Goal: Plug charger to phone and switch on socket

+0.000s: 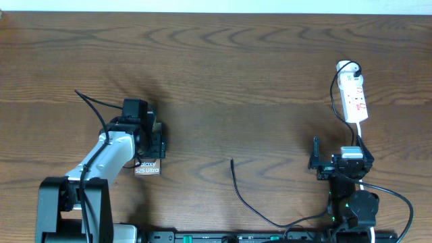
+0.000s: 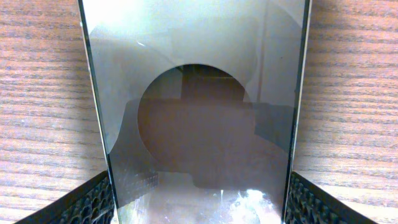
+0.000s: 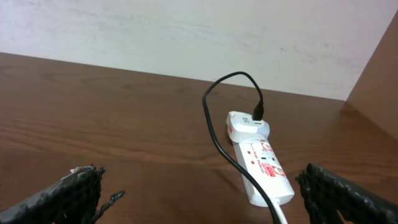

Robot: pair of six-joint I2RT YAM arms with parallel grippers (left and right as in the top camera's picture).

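On the left, left pincer clamped on phone, right pincer spread wide near socket

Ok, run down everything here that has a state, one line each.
phone, lying flat, glossy face up, under the left tool.
charger, one end plugged in at the socket's end; free tip loose on the table, apart from the phone.
socket, charger plugged in; switch position too small to tell.
left tool, straddling the phone; gripping it.
right tool, open, empty.
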